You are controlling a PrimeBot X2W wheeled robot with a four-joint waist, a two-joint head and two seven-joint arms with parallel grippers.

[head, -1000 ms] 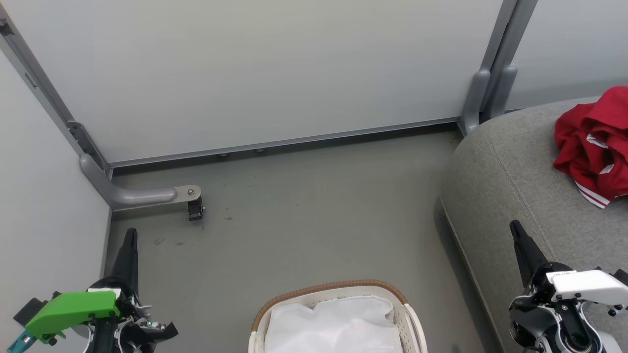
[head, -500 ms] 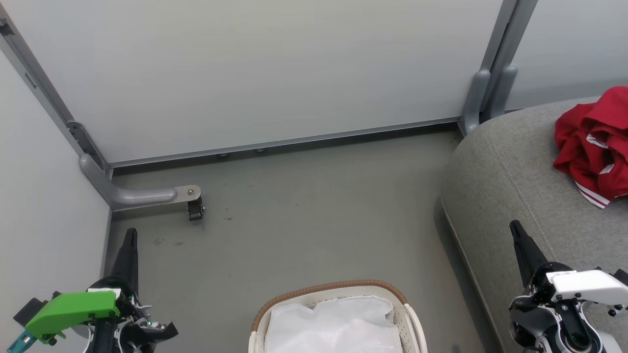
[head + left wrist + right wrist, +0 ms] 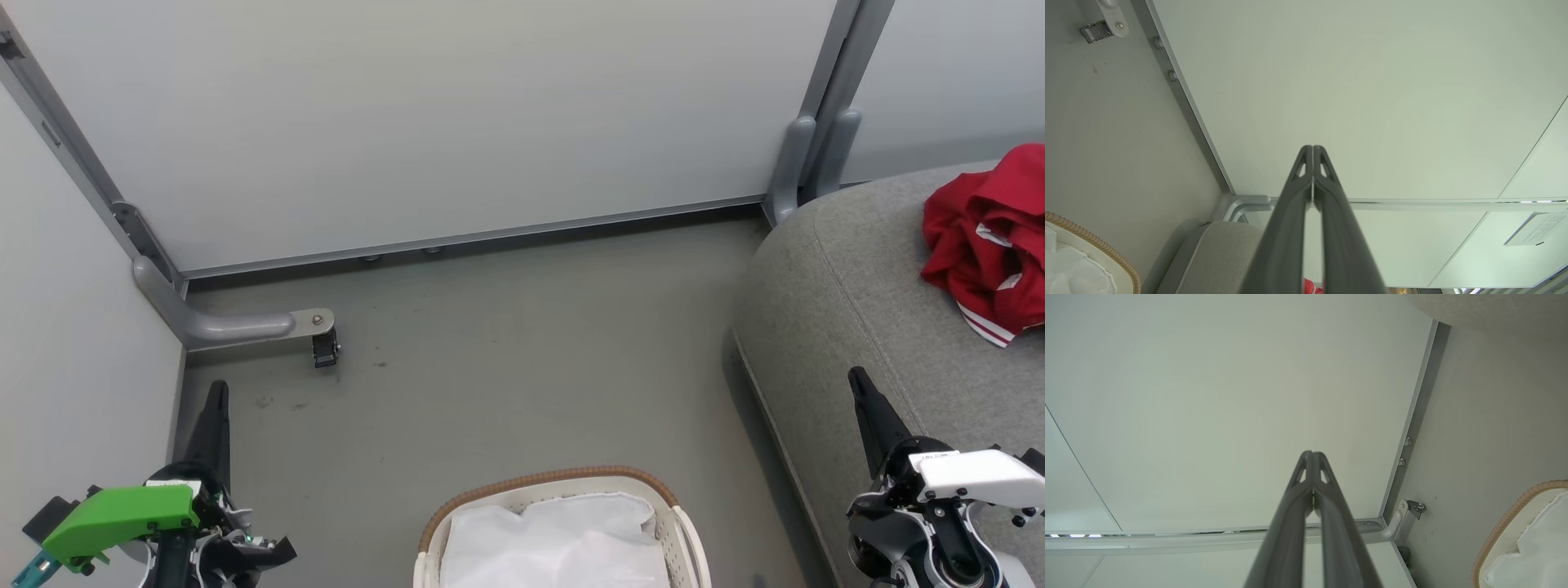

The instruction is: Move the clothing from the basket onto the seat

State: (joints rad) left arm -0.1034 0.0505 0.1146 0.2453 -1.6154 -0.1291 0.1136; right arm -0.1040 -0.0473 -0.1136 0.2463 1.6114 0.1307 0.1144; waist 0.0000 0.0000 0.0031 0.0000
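Wall panels point(image 3: 457, 122): pale grey, framed in grey metal, closing the far side and the left side of the head view.
Floor point(image 3: 506, 351): dull grey-green with a few dark scuffs, running from the panels to the bottom of the view.
Seat point(image 3: 849, 278): light grey upholstered sofa with a rounded corner and a stitched seam, on the right of the head view, its far corner near a panel post.
Basket point(image 3: 555, 478): oval and white with a brown woven rim, standing on the floor at the bottom centre, cut off by the frame edge, near the seat with a strip of floor between them.
Lining point(image 3: 555, 539): plain white cloth, crumpled inside the basket.
Clothing point(image 3: 980, 237): bright red heap with white striped trim at its lower edge, lying on top of the seat at the right frame edge, well apart from the basket.
Left gripper point(image 3: 216, 392): lower left, above the floor beside the left panel; its 2 dark fingers are pressed together and pinch nothing.
Right gripper point(image 3: 857, 377): lower right, above the seat's front edge; its 2 fingers are pressed together and pinch nothing.
Support foot point(image 3: 237, 327): curved grey metal, reaching from the left corner across the floor.
Caster point(image 3: 325, 349): small and black, under the tip of the support foot.
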